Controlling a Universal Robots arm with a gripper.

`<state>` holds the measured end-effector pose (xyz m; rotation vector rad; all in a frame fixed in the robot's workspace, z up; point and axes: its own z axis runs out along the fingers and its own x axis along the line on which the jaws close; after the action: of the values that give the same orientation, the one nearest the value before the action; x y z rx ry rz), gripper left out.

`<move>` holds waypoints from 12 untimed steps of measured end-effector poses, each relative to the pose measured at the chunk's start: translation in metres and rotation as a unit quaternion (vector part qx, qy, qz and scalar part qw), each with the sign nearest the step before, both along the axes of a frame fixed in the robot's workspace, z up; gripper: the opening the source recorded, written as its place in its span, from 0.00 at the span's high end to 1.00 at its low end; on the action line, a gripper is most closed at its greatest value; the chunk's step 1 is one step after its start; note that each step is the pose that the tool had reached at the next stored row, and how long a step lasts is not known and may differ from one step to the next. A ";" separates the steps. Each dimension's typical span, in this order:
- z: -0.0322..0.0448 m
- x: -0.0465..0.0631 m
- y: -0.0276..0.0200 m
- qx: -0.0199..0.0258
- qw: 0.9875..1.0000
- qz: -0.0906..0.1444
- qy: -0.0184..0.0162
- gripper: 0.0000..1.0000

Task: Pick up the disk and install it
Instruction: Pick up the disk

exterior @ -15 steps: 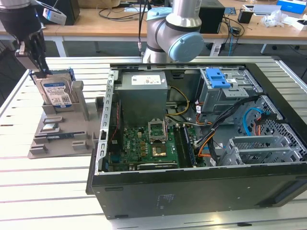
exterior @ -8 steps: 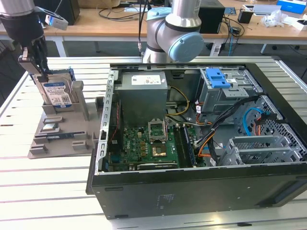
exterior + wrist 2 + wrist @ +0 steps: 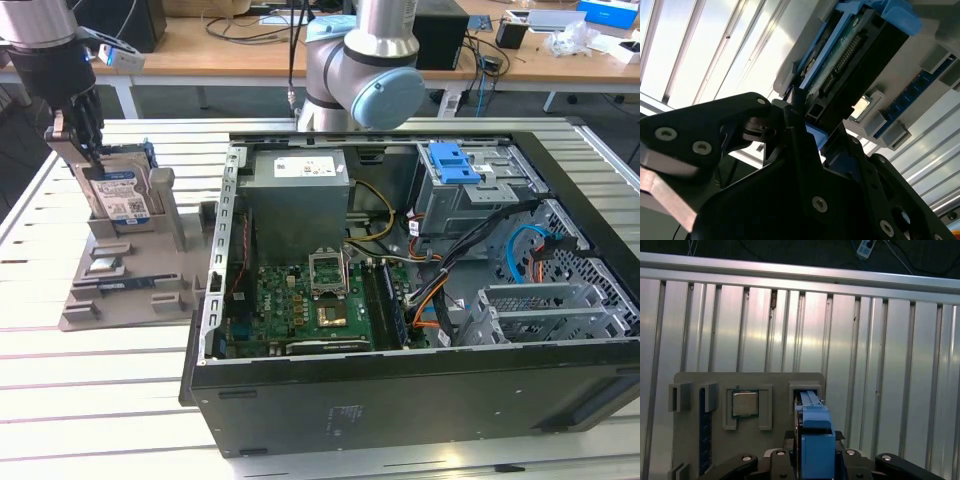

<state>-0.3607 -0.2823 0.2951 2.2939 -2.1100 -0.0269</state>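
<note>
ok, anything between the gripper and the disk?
Nothing visible. The gripper is right at the top edge of the disk, which stands upright in a slot of the grey holder at the exterior view's left.

Silver arm (image 3: 362,40), seemingly black gripper (image 3: 88,148)

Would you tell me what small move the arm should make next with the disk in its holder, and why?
Probably a short, straight lift, provided the grip is secure. The gripper sits at the top edge of the disk, which stands upright in a slot of the grey holder; the slot walls flank it, so pulling sideways would likely jam it.
</note>
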 end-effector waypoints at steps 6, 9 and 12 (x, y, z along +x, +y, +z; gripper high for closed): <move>-0.0002 0.000 0.0000 0.000 1.000 0.000 0.000 0.64; -0.0002 0.000 0.0000 0.000 1.000 0.000 0.000 0.64; -0.0003 0.000 0.0000 0.000 1.000 0.000 0.000 0.64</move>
<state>-0.3607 -0.2823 0.2949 2.2939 -2.1101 -0.0269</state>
